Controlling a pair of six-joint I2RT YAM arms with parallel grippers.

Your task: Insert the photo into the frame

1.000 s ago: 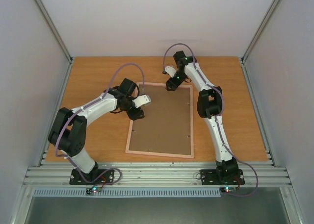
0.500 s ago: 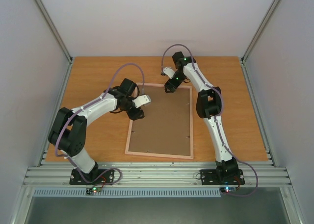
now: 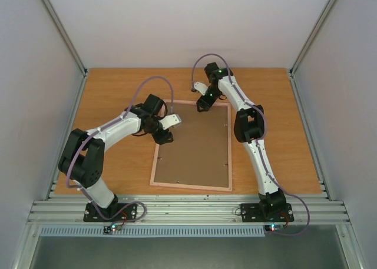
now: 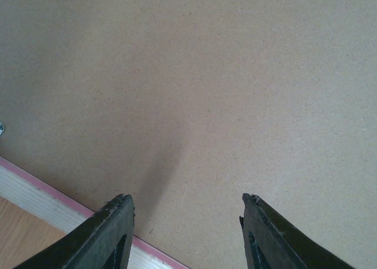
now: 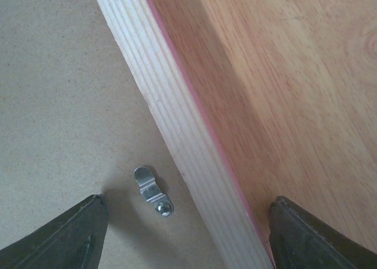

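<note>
The frame (image 3: 188, 185) lies face down, backing board (image 3: 197, 148) in place beneath the half-open left tool (image 4: 187, 198) and wide right tool (image 5: 188, 199), both empty; photo unseen, probably inside.

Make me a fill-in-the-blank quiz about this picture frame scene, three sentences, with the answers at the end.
1. The frame lies face ___ on the table, its brown backing board showing.
2. The left gripper is over the backing board, its fingers ___ with nothing between them.
3. The right gripper spans the rim and a small metal clip at the frame's edge ___ from the arm bases.

Missing words: down; open; farthest.
</note>
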